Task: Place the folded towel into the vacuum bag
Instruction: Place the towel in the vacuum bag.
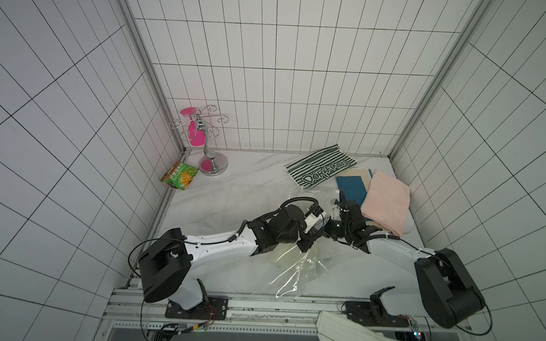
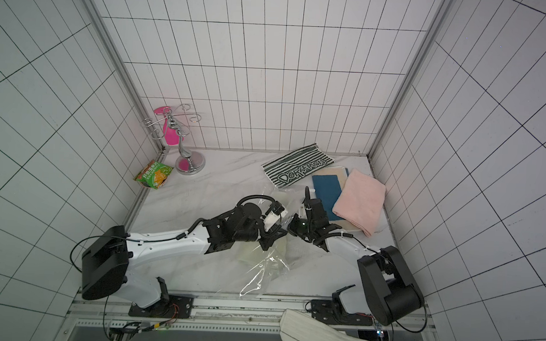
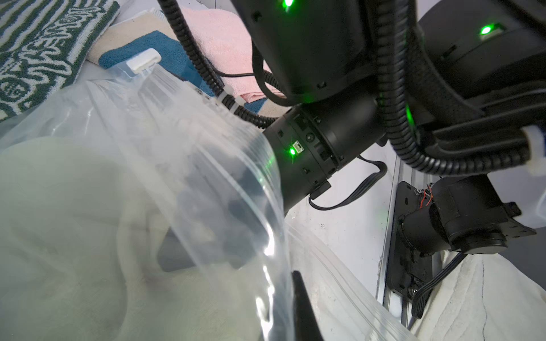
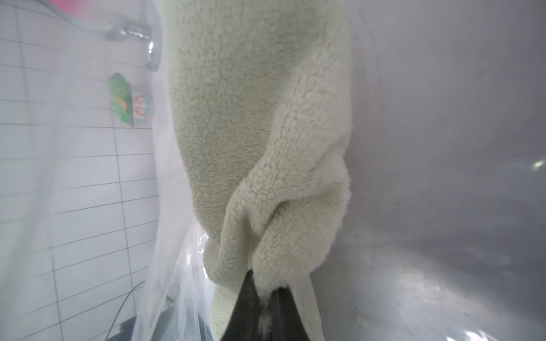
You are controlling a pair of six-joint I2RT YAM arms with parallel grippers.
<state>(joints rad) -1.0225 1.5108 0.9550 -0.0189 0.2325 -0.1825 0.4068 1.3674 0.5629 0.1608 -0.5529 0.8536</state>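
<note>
The vacuum bag (image 1: 295,273) lies crumpled and transparent at mid-table in both top views, its white zip slider (image 3: 144,60) at the far end. In the left wrist view my left gripper (image 3: 289,317) is shut on the bag's rim film, one dark finger (image 3: 301,307) showing. The folded towel (image 4: 260,133), pale cream-green terry, sits inside the bag (image 4: 177,280). My right gripper (image 4: 266,290) is shut on its bunched corner. Through the plastic the towel (image 3: 59,221) looks blurred. From above, my left wrist mostly covers the right gripper.
At the back right lie a striped green mat (image 1: 321,164), a blue towel (image 1: 351,187) and a pink towel (image 1: 386,201). A green snack packet (image 1: 179,175) and a chrome stand (image 1: 213,165) are at the back left. A white cloth (image 1: 353,336) hangs over the front rail.
</note>
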